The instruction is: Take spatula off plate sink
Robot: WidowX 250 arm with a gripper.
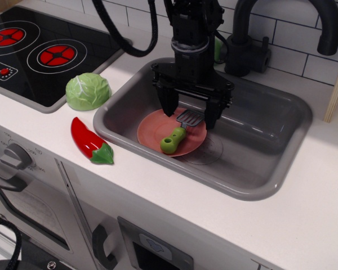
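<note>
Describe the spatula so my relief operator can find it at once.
Look in the grey sink set into the white counter, at the salmon-pink plate on its floor. The spatula lies on that plate under the open gripper. Its lime-green handle has a hole and its head is dark and slotted, unlike the round cabbage outside the sink.

The robot is matte black throughout: a cylindrical wrist section atop a wide, flat crossbar, and the claw [190,115] with two short, tapered fingers [169,103]. A thick, glossy black cable [124,40] loops from its upper part.
</note>
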